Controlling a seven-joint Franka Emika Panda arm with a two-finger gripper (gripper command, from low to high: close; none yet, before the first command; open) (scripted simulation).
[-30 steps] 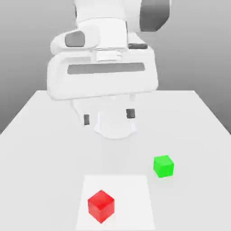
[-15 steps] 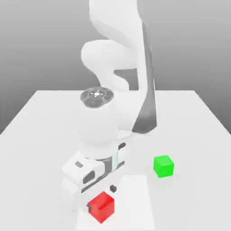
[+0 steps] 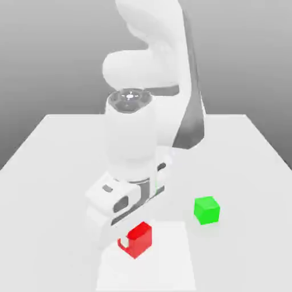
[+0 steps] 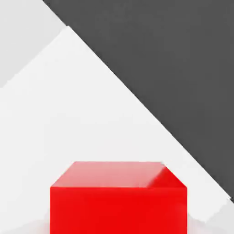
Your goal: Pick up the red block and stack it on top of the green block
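Nearest the exterior view's camera, a flat white square patch (image 3: 168, 265) is lying on the pale, smooth tabletop (image 3: 245, 256). Over its 11 o'clock part, the small, bright red, matte cube (image 3: 140, 240) is sitting between the 2 fingers of the white gripper (image 3: 134, 235), which are clamping it from opposite sides. It is seeming to hang just above the patch, though the gap beneath is staying hard to judge. Farther off, at 2 o'clock from the red cube, the small, bright green, matte cube (image 3: 206, 210) is resting on the tabletop, well apart and carrying nothing. Farthest, the white jointed arm (image 3: 131, 137) is reaching in from 12 o'clock.

Of the task's 2 halves, picking up is looking about finished: the grasp is made and the lift is probably starting. Stacking is wholly remaining: raising the red cube clear, carrying it toward 2 o'clock, centring it over the green cube, lowering and releasing.
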